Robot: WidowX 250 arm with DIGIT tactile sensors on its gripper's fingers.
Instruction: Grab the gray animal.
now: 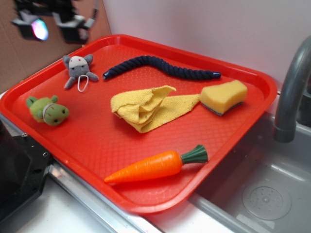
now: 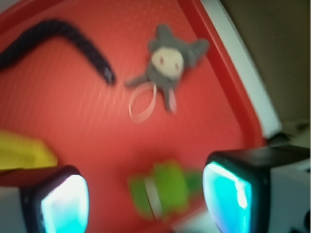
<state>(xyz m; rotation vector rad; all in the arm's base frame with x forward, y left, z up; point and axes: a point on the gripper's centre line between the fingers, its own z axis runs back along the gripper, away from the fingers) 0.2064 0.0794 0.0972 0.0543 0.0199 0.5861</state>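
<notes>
The claw (image 2: 146, 199) hangs above the far left corner of the red tray (image 1: 146, 204), its two pads (image 2: 63, 204) set well apart with nothing between them; in the wrist view they glow cyan at the bottom edge, and in the exterior view the claw (image 1: 51, 24) shows dark and blurred at the top left; the gray animal (image 2: 170, 65) lies ahead of the claw, clear of both pads, flat on the tray near its rim, white face patch up, ears spread, its white loop (image 2: 143, 102) trailing toward the claw; the green frog (image 2: 163, 191) lies under the gap between the pads, blurred; the dark rope (image 2: 53, 41) curves ahead and to one side of the claw, its end just beside the animal but not touching it; the yellow cloth (image 1: 150, 107) lies crumpled mid-tray, well apart from the claw; a sponge (image 1: 223, 97) sits beyond it, touching the cloth's corner; a carrot (image 1: 155, 166) lies near the tray's front edge, farthest from the claw; a gray faucet (image 1: 291, 92) stands at the tray's right side over the sink (image 1: 262, 194).
</notes>
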